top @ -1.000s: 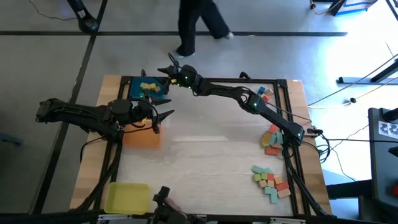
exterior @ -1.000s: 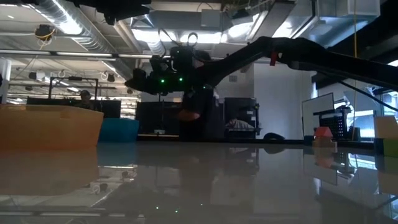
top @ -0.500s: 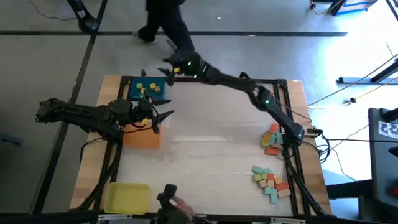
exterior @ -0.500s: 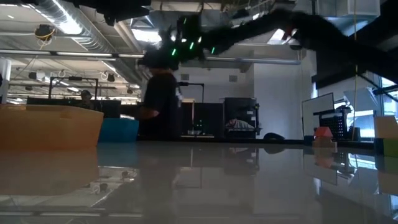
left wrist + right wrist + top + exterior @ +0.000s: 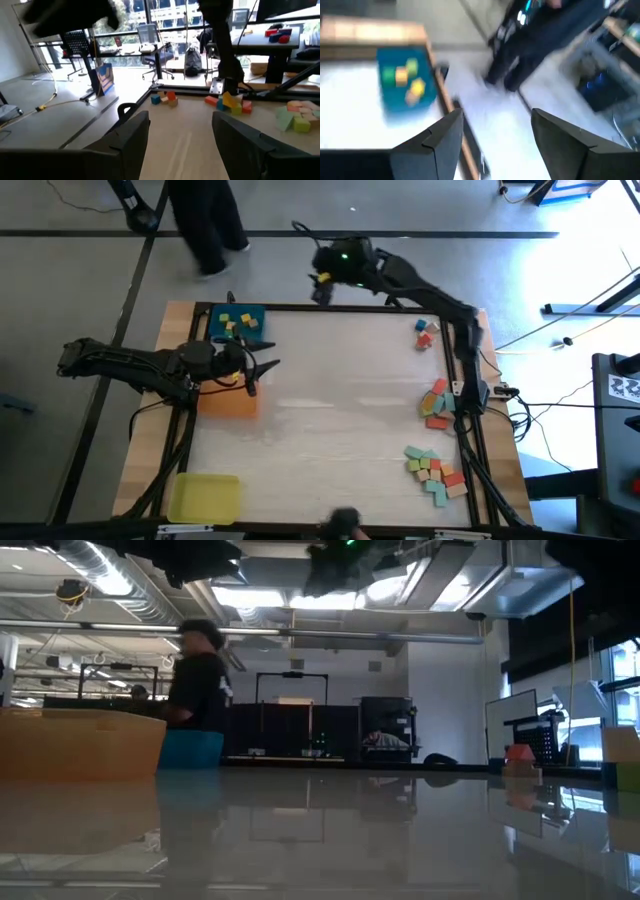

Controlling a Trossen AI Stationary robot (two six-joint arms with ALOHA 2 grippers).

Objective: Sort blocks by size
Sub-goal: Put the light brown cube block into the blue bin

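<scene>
My left gripper (image 5: 265, 374) stands open and level over the orange tray (image 5: 228, 401) at the table's left, with nothing between its fingers (image 5: 131, 135). My right gripper (image 5: 319, 284) is raised high past the table's far edge, to the right of the blue tray (image 5: 238, 323), and is open and empty (image 5: 497, 145). Yellow and green blocks (image 5: 406, 79) lie in the blue tray. More blocks lie on the table in three loose groups at the right: a small one far back (image 5: 427, 332), one midway (image 5: 437, 402) and one near the front (image 5: 435, 469).
A yellow tray (image 5: 205, 498) sits at the near left corner. The middle of the table (image 5: 330, 410) is bare and whitish. A person (image 5: 200, 690) walks past behind the far edge. A black frame (image 5: 455, 315) runs along the table's sides.
My right gripper has risen from beside the blue tray, swung toward the table's right and tipped up, staying open. The person behind the table has walked toward the left.
</scene>
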